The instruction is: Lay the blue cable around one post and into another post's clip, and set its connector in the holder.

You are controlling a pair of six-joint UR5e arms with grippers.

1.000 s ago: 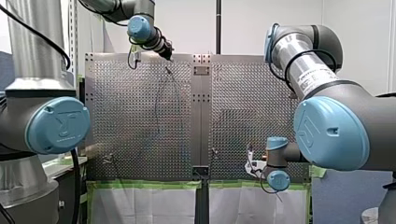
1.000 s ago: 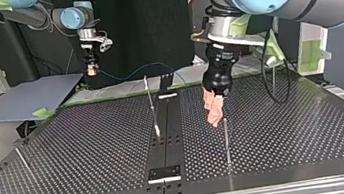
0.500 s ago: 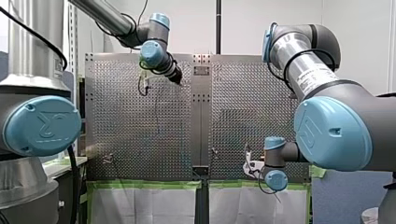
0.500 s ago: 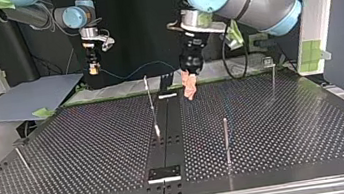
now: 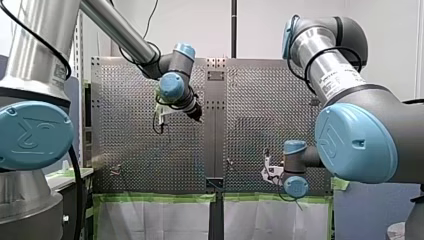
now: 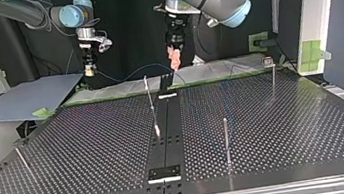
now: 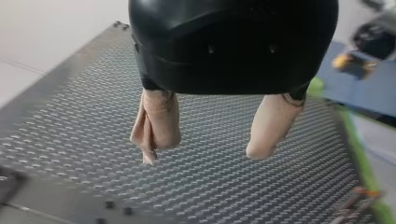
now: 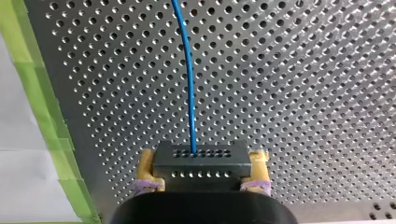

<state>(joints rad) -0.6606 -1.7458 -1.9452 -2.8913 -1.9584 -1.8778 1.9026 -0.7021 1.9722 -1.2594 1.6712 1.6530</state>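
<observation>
My right pincer (image 8: 201,164) is clamped on the connector (image 8: 201,173), a small dark block squeezed between its 2 yellow pads (image 8: 145,163). The blue cable (image 8: 187,70) leaves the block's front face and runs straight ahead of the pincer, over the upright perforated panel (image 8: 289,93). My left pincer (image 7: 205,151) hangs spread wide in front of the panel, with nothing between its 2 beige pads (image 7: 159,121). I judge the cable thin, light and limp. It will sag and trail rather than push, so it needs gentle tension. The connector looks rigid, the sound place to grip. For routing, I would pinch the cable just ahead of the block, without yanking its joint.
</observation>
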